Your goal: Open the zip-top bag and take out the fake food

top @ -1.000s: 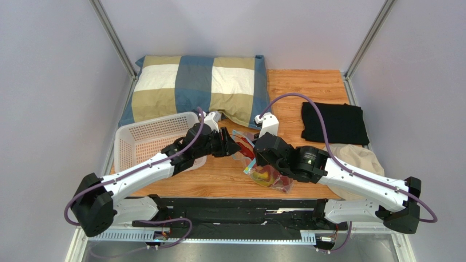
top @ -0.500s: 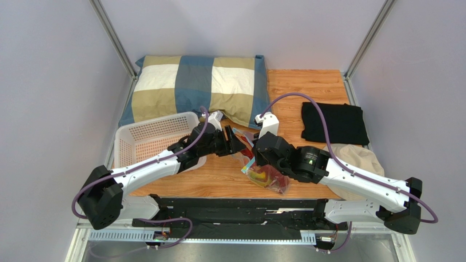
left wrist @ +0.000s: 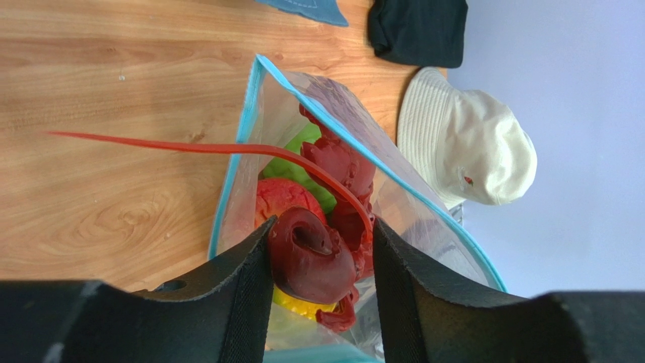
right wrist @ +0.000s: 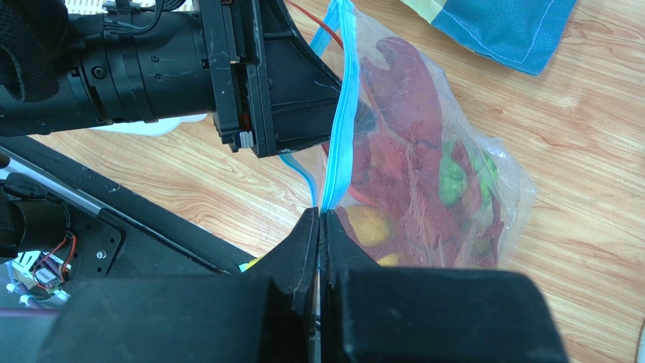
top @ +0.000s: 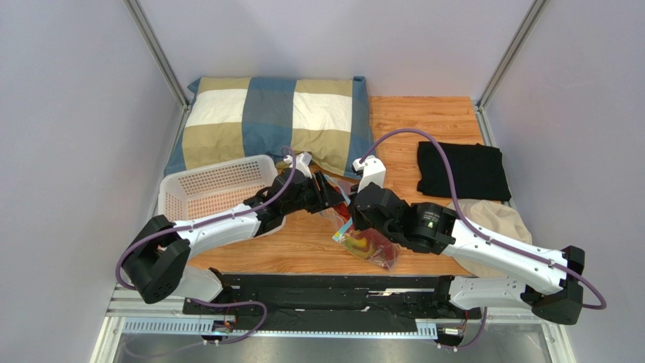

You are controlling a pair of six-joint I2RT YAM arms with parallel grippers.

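The wooden table (top: 424, 113) is hemmed in on most sides. A checked pillow (top: 272, 121) fills the far edge from 10 to 12 o'clock, and a white perforated basket (top: 212, 170) sits at 9. A folded black cloth (top: 462, 170) lies at 2, with a cream hat (top: 496, 219) at 4 by the right edge. Bare wood shows at 1 o'clock, between pillow and cloth. There is also a bare strip along the near edge at 6 to 7.

The zip-top bag (top: 367, 246) lies at the middle of the table, a little towards 6, between the two arms. Its mouth gapes and the light blue zipper strip (right wrist: 342, 113) runs up its edge. The right gripper (right wrist: 319, 215) is pinched tight on that strip at the mouth.

The left gripper (left wrist: 322, 223) reaches into the opening. Its fingers are partly apart and closing around a claw of the red lobster (left wrist: 312, 257), which fills the gap between them. One red feeler trails out over the wood. A strawberry (left wrist: 278, 200), a green leafy ball (right wrist: 453, 175) and a yellow piece (right wrist: 369, 224) show through the crinkled plastic.
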